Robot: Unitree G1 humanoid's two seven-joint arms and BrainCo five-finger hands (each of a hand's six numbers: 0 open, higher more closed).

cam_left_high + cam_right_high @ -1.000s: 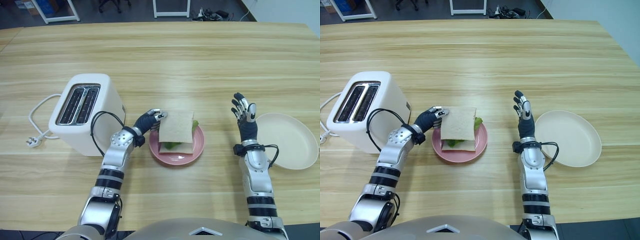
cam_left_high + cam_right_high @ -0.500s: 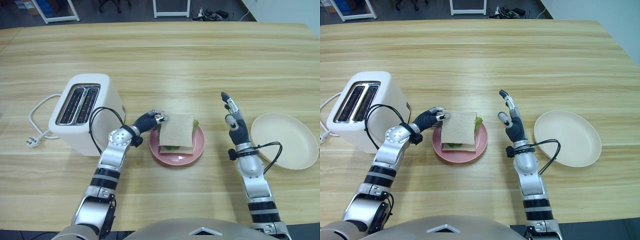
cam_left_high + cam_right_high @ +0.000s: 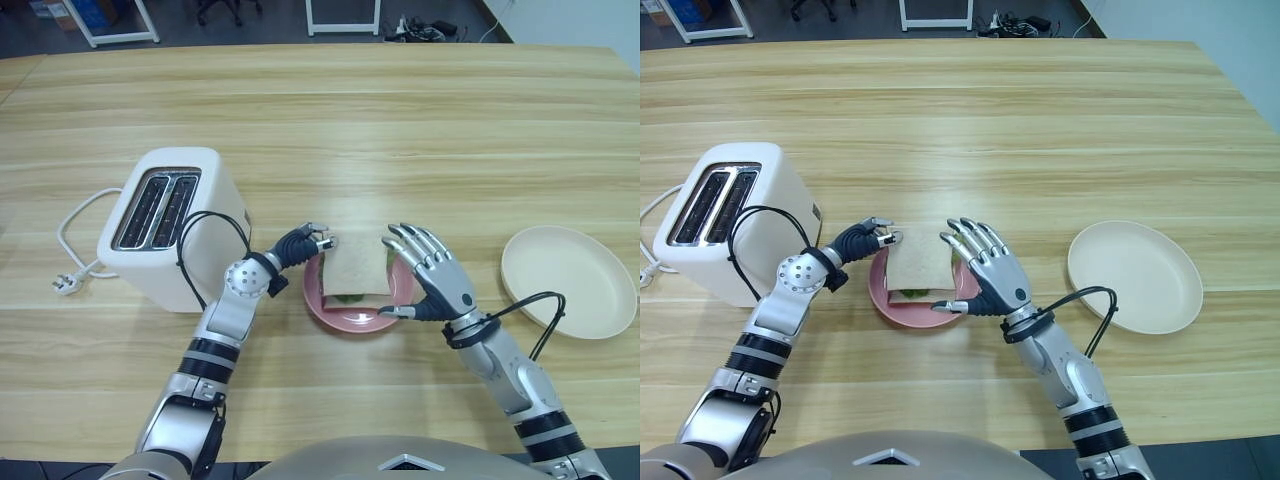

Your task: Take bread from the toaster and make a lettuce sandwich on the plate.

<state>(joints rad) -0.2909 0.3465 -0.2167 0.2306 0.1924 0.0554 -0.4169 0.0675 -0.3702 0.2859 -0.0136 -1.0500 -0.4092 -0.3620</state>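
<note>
Sandwich [image 3: 352, 262] of pale bread and green lettuce [image 3: 343, 296] is lying on the round pink plate [image 3: 345, 323], toward the wooden table's [image 3: 400, 130] front edge. Your left hand [image 3: 296, 245] is pinching the top slice's left corner; your right hand [image 3: 438, 280] is hovering wide open, empty, over the plate's right rim. Bare wood is stretching toward the far edge.

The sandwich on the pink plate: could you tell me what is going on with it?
The left robot hand pinches the top bread slice at its left corner, over lettuce on the pink plate. The right robot hand hovers open over the plate's right rim. The toaster has slots that look empty.
</note>
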